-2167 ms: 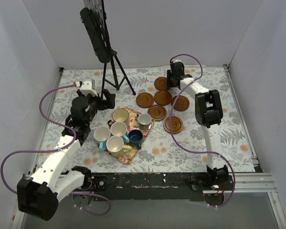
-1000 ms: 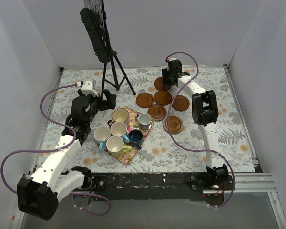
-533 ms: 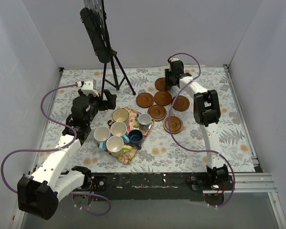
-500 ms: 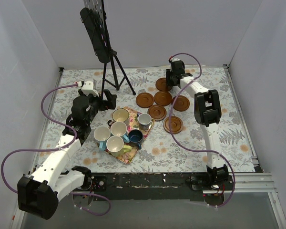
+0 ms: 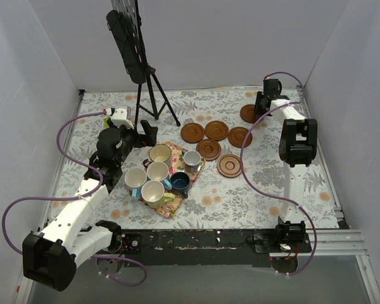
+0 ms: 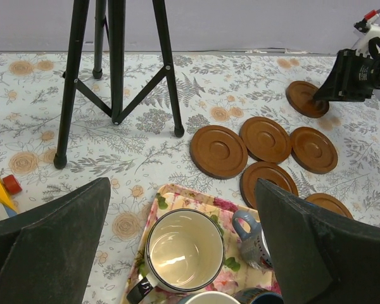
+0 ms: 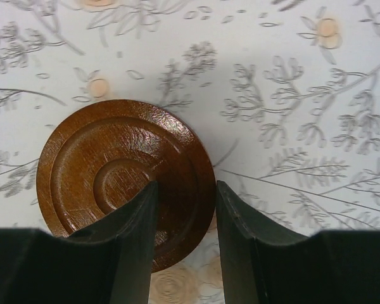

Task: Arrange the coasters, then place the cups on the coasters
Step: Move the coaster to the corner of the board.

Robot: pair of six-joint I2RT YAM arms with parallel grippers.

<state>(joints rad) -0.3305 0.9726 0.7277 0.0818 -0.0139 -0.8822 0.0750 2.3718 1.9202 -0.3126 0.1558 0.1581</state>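
Note:
Six cups, among them a cream cup [image 5: 160, 154] [image 6: 183, 253] and a small grey one [image 5: 192, 159], stand crowded on the floral mat [image 6: 171, 196]. Five coasters [image 5: 216, 130] lie in a loose cluster right of the mat. A sixth coaster [image 5: 248, 114] [image 7: 123, 177] [image 6: 307, 98] sits apart at the back right. My right gripper [image 5: 259, 104] [image 7: 187, 190] is shut on its rim, one finger over the disc and one outside the edge. My left gripper [image 5: 145, 132] [image 6: 182, 187] hangs wide open above the cream cup, holding nothing.
A black tripod [image 5: 153, 95] [image 6: 117, 63] with a dark device on top stands at the back left. Coloured toy blocks [image 6: 0, 187] lie left of the mat. White walls enclose the floral table, and the back right corner is close to my right gripper.
My right gripper closed on the rearmost coaster and carried it right, away from the cluster toward the back right corner. The left arm barely shifted.

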